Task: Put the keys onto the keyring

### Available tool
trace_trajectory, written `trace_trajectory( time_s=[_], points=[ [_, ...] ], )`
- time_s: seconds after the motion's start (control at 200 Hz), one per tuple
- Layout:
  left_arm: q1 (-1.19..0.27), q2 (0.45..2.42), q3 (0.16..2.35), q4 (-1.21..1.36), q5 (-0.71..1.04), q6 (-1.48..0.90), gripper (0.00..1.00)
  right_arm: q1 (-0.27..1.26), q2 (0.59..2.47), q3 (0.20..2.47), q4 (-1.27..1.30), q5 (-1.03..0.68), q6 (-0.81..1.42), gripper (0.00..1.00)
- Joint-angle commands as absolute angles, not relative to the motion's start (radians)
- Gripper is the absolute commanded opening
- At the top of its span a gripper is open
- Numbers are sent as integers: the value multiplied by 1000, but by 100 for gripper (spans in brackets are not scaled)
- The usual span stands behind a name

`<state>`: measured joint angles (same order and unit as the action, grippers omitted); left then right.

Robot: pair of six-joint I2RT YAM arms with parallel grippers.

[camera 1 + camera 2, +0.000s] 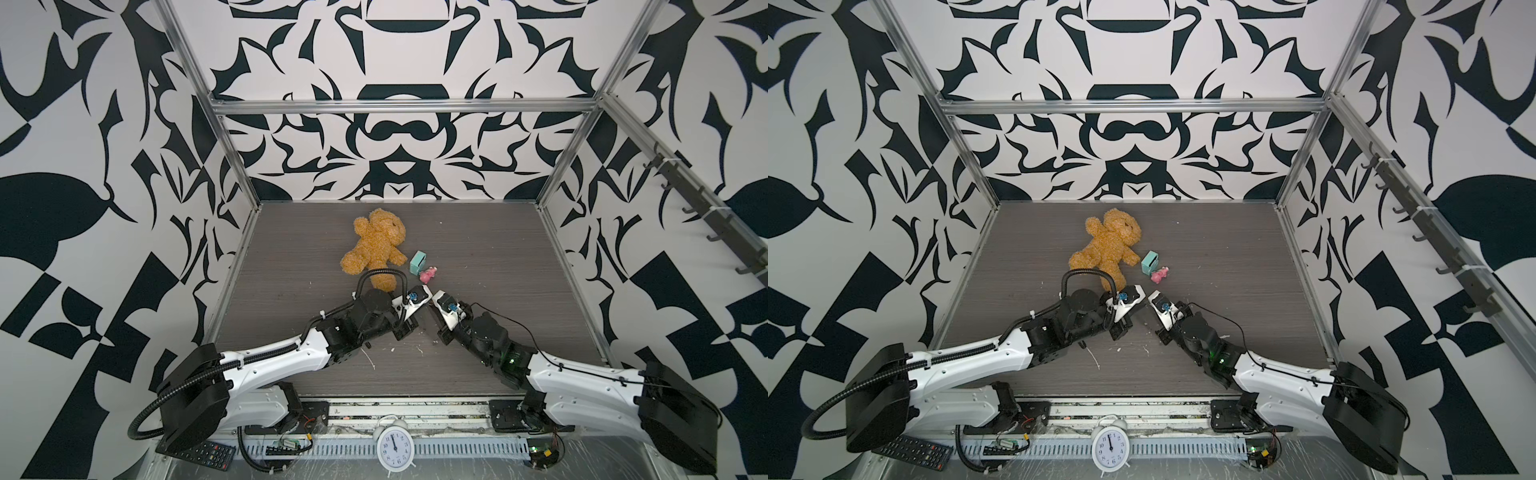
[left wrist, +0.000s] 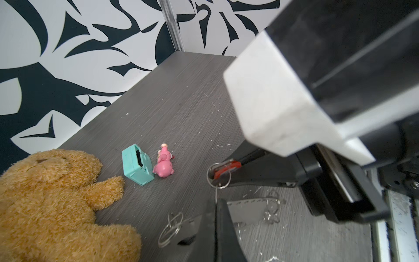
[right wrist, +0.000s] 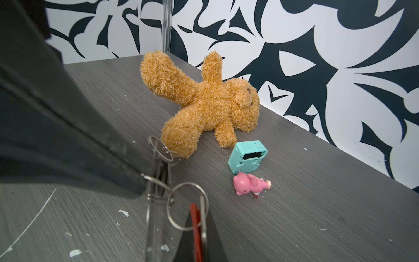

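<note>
Nearest me, a white alarm clock (image 1: 393, 446) stands on the front rail, with a black remote (image 1: 210, 451) to its left. In the middle of the table the two arms meet tip to tip. The left gripper (image 2: 217, 204) is pinched tight on what looks like the thin silver keyring (image 3: 156, 181), its grey strap (image 2: 246, 204) below. The right gripper (image 3: 196, 224) clamps the red tag (image 2: 226, 169), whose own ring (image 3: 187, 206) sits just beside the keyring. Farther off lie a pink figure (image 1: 428, 274), a teal box (image 1: 417, 262) and a teddy bear (image 1: 376, 245).
</note>
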<state>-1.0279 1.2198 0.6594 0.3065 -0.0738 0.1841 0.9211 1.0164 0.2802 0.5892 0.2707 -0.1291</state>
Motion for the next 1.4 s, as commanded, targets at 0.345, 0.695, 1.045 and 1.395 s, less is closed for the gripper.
trace_trajectory(
  time_s=[0.345,0.695,1.045,1.395],
  points=[
    [-1026,1264,648,394,-144,194,0,916,999,596,157,305,-287,0],
    [-1019,1200,566,518,-274,135,18,918,1097,816,-164,324,-390,0],
    [-893,1117,445,633,-366,-51,46,941,1115,1124,-496,354,-537,0],
    [-819,1006,365,650,-485,-117,55,1035,1247,1461,-752,676,-940,0]
  ],
)
